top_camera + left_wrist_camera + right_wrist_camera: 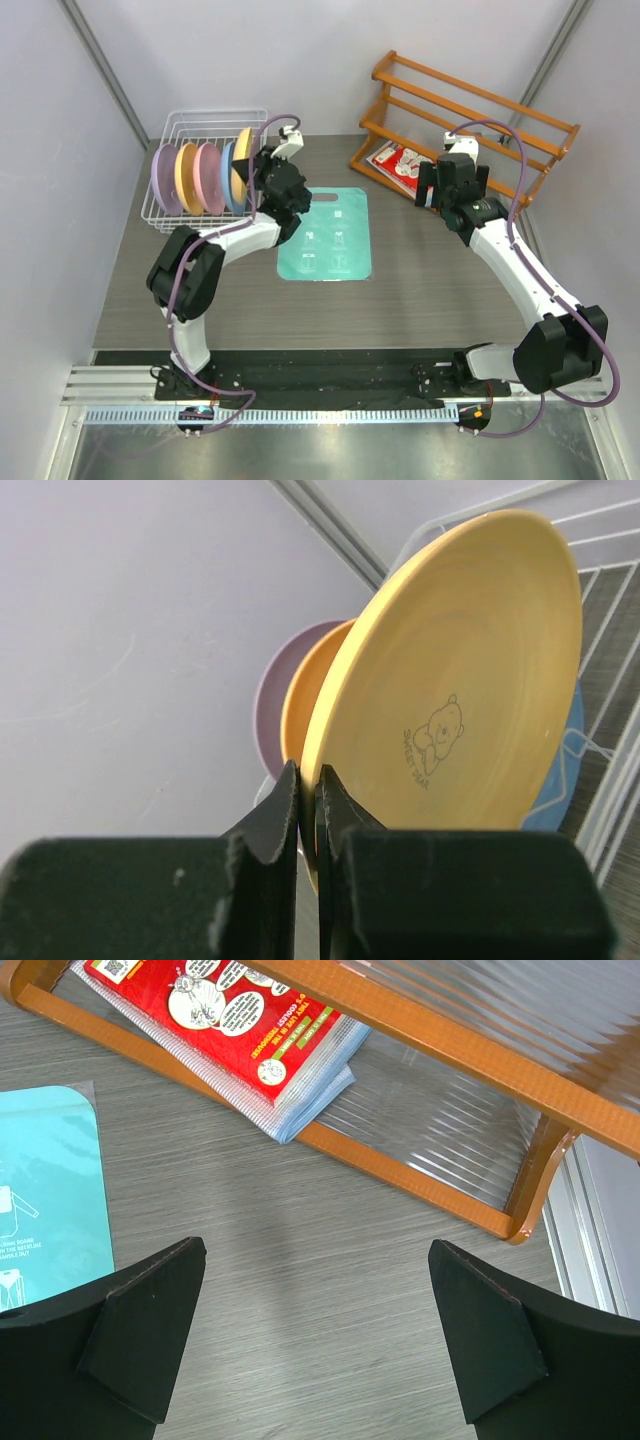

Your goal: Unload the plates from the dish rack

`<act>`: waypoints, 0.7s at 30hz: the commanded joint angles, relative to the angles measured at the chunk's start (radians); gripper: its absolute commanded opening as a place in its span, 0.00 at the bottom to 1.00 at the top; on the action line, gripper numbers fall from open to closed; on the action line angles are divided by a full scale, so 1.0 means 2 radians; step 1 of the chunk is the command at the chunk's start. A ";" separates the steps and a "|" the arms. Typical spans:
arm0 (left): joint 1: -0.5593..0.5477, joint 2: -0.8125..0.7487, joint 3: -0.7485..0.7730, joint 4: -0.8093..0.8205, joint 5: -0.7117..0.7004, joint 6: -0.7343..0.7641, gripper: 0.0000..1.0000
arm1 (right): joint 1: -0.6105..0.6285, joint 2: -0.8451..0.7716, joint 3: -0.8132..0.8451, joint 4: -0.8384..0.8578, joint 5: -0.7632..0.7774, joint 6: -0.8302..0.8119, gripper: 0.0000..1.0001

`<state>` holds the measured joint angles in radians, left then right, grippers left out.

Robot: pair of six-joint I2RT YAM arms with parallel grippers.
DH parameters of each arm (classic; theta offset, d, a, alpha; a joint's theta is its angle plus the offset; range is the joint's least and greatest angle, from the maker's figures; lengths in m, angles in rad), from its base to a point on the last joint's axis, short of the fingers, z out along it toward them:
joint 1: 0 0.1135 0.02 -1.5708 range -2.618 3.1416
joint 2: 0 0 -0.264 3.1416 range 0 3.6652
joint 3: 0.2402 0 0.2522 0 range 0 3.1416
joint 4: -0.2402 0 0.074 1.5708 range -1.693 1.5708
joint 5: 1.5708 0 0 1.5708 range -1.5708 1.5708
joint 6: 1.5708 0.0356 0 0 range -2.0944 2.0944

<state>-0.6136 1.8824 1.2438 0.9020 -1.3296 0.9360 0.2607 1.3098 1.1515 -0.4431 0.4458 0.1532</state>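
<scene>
The white wire dish rack [215, 113] stands at the far left of the table. In it, on edge, stand a lilac plate [163, 178], a yellow-orange plate [186, 178], a pink plate [209, 178] and a blue plate [229, 175]. My left gripper [256, 165] is shut on the rim of a yellow plate [243, 148] at the rack's right end, which sits slightly higher than the others. In the left wrist view the jaws [308, 780] pinch the edge of this bear-printed yellow plate [450, 700]. My right gripper [315, 1300] is open and empty over bare table.
A teal mat [327, 235] lies in the middle of the table. An orange-brown wooden rack [470, 115] stands at the far right with a red printed packet [240, 1030] on its lower shelf. Grey walls close in on both sides.
</scene>
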 commanded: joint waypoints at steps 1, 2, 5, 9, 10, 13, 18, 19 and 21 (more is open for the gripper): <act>-0.024 -0.053 0.012 0.067 -0.022 0.026 0.00 | 0.001 -0.011 0.006 0.004 -0.003 -0.003 1.00; -0.031 -0.061 0.012 0.039 -0.024 0.021 0.00 | 0.001 -0.011 0.006 0.004 -0.004 -0.001 1.00; -0.047 -0.099 0.013 -0.072 -0.025 -0.050 0.00 | 0.000 -0.016 0.006 0.001 -0.007 0.002 1.00; -0.067 -0.174 0.050 -0.386 0.041 -0.281 0.00 | 0.000 -0.025 0.005 -0.005 -0.010 0.007 1.00; -0.067 -0.187 0.066 -0.467 0.074 -0.412 0.00 | 0.001 -0.030 0.005 -0.006 -0.010 0.012 1.00; -0.071 -0.232 0.075 -0.580 0.177 -0.485 0.00 | 0.001 -0.043 0.003 -0.012 -0.030 0.017 1.00; -0.077 -0.288 0.055 -0.634 0.319 -0.577 0.00 | 0.001 -0.082 -0.028 0.001 -0.053 0.035 1.00; -0.077 -0.295 0.051 -0.634 0.338 -0.593 0.00 | 0.001 -0.090 -0.035 0.007 -0.070 0.037 1.00; -0.077 -0.311 0.028 -0.623 0.388 -0.623 0.00 | 0.000 -0.113 -0.056 0.018 -0.096 0.045 1.00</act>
<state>-0.7593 1.3083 1.3552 -0.2474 -0.8406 -0.0647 0.2607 1.1748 1.0931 -0.4595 0.3584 0.2024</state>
